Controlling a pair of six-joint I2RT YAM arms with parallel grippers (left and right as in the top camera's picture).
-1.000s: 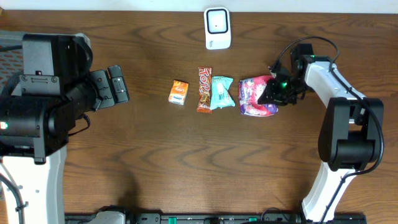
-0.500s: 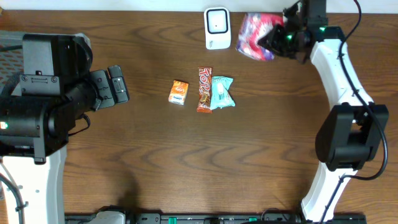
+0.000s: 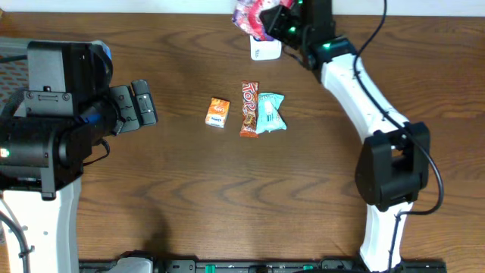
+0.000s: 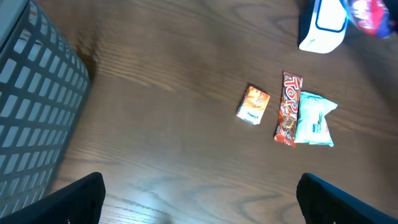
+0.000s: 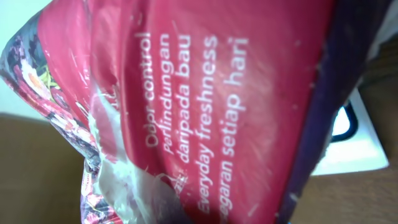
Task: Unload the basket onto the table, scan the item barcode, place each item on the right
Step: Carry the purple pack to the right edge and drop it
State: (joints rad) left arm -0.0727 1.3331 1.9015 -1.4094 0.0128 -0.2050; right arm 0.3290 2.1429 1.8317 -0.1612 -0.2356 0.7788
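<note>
Over scanner (image 3: pixel 267 50), I'm holding R gripper (image 3: pixel 283 23) outstretched, pinching pouch (image 3: pixel 248 13); L gripper's (image 3: pixel 147 105) hanging spread near basket (image 4: pixel 31 93).

**Packet** (image 3: pixel 248 15): soft, glossy plastic pouch. Pink-red face with white print, purple edge, floral pattern at one end, crinkled. Held tilted and clear of the table (image 3: pixel 189 189) at its far edge, overlapping the top of the scanner.

**Scanner** (image 3: pixel 265 50): small white box with rounded corners and a dark-framed window. Stands at far centre, partly hidden under the packet.
</note>
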